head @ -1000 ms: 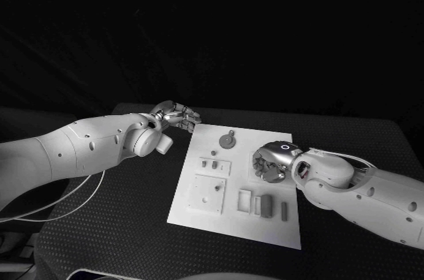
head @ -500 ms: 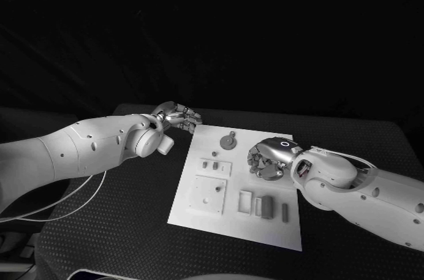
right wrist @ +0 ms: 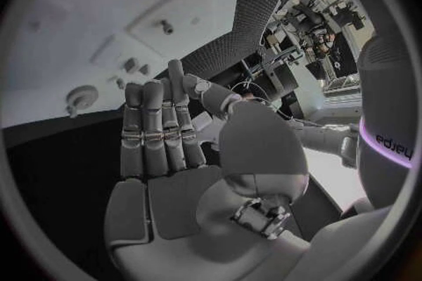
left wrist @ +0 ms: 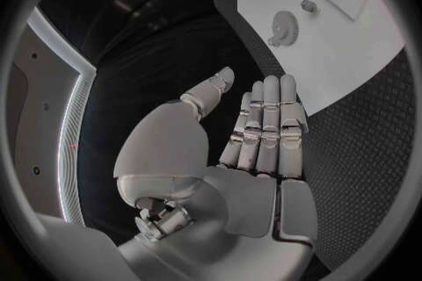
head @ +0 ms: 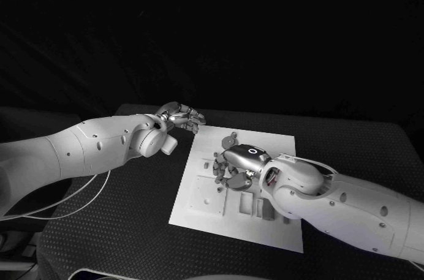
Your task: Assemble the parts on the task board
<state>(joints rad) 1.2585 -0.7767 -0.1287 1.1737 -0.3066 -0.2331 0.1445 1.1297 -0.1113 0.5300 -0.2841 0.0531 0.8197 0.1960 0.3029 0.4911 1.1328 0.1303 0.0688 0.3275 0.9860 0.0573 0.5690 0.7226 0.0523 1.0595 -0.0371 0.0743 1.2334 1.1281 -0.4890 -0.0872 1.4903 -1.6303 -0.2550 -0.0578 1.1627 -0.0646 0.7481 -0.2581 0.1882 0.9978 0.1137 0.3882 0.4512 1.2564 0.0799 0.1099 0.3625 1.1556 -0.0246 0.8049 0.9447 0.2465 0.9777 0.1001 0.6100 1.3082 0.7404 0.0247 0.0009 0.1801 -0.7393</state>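
Note:
The white task board [head: 231, 229] lies in the middle of the black table. A grey gear [head: 228, 139] lies near its far edge, and several small grey parts [head: 265, 208] lie toward its near end. My right hand [head: 234, 168] hovers over the board's middle, above the small pegs, hiding some of them. In the right wrist view its fingers [right wrist: 158, 130] are bent, the palm is bare, and the gear [right wrist: 83, 95] lies beyond them. My left hand [head: 183, 116] hangs at the board's far left corner. Its fingers [left wrist: 264, 126] are extended and hold nothing, with the gear [left wrist: 283, 27] ahead.
A square plate [head: 208, 195] with a small stud lies on the board's left side. The black mat [head: 124, 225] reaches out on both sides of the board. A white cable [head: 75, 200] loops under my left arm.
My right hand has moved left across the board, from its right edge to over the middle near the pegs. The left hand has barely shifted.

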